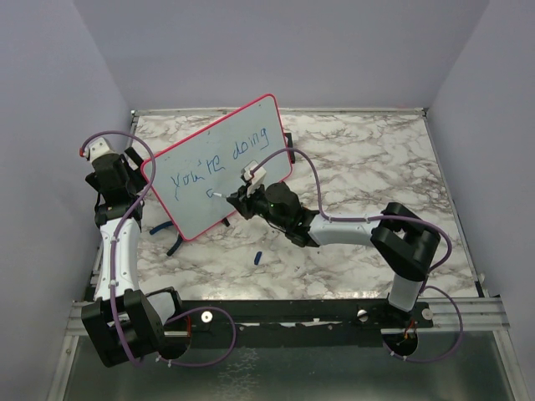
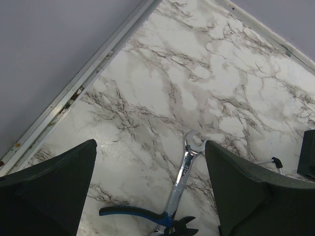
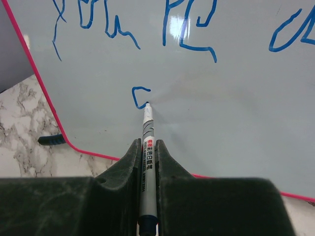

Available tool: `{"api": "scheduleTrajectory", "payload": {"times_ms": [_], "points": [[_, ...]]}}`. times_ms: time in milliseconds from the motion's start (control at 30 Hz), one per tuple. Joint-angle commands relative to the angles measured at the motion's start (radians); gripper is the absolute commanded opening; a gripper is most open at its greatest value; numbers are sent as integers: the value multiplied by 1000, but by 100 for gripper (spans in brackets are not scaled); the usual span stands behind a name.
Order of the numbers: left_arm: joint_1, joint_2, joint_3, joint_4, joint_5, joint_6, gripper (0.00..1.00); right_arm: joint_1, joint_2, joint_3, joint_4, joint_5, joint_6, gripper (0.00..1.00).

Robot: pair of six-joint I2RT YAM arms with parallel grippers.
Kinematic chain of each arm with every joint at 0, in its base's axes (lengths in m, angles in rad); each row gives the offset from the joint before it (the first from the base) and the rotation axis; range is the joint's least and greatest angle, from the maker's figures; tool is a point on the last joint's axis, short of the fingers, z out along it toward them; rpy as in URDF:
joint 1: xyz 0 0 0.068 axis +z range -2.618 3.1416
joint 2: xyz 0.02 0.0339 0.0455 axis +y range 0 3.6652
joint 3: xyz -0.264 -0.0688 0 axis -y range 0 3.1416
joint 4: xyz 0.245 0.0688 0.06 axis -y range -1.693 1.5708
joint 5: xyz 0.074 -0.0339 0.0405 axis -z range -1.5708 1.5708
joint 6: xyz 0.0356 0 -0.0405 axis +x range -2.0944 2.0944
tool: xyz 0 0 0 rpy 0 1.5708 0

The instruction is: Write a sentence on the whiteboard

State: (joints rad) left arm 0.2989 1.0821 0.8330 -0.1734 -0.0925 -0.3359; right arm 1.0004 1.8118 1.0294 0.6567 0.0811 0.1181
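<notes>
The whiteboard (image 1: 196,200) with its red-pink frame stands tilted at the table's left middle. On it is the sentence (image 1: 219,163) in blue, reading "you're doing" on one line. Below that line is a small open curve (image 3: 139,95). My right gripper (image 1: 236,197) is shut on a grey marker (image 3: 147,125), whose tip touches the whiteboard (image 3: 236,123) at the end of that curve. The right gripper (image 3: 147,143) clamps the marker's barrel from both sides. My left gripper (image 2: 150,162) hangs open and holds nothing, behind the board's left edge, over the marble.
A silver wrench (image 2: 184,172) and blue-handled pliers (image 2: 133,212) lie on the marble under the left gripper. A blue pliers handle (image 3: 51,140) shows past the board's lower corner. A small blue cap (image 1: 258,256) lies on the table in front of the board. Purple walls enclose the table.
</notes>
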Motion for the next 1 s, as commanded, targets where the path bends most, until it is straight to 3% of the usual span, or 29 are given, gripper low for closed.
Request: {"api": "scheduleTrajectory", "payload": {"times_ms": [0, 600, 967], "points": [[-12, -8, -9, 12, 38, 4, 92, -9, -12, 30, 23, 70, -34, 0], [-12, -7, -8, 13, 43, 3, 92, -9, 3, 58, 28, 67, -37, 0], [-12, -7, -6, 13, 45, 2, 92, -9, -8, -29, -3, 65, -6, 0]]}}
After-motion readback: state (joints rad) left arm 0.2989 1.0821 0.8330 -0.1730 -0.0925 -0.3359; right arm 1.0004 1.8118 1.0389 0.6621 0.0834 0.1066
